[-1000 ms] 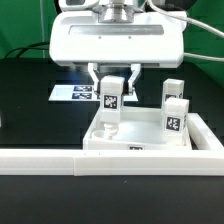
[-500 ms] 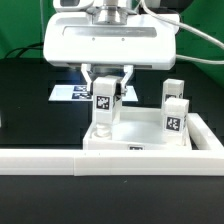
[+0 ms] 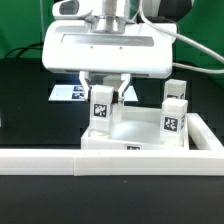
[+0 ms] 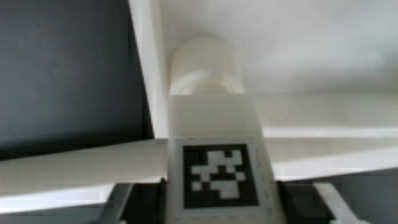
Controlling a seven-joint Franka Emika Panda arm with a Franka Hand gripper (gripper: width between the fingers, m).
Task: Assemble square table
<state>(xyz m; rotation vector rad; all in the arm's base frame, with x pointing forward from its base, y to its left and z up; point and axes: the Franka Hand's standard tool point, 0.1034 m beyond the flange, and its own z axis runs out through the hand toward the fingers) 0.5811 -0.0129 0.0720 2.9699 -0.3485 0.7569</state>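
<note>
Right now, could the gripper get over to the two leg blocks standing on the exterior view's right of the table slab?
Probably not yet: the gripper is already closed on a leg block. Otherwise, the standing legs look unobstructed from above.

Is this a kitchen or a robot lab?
Most likely a robot lab: a black workbench with a green backdrop, a gripper holding a white tagged leg, and a marker board lying flat.

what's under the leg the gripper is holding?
The tabletop slab, rimmed side up. The gripper holds the leg upright over the corner nearer the exterior view's left. The leg covers whatever is beneath it, so whether it is seated cannot be seen.
</note>
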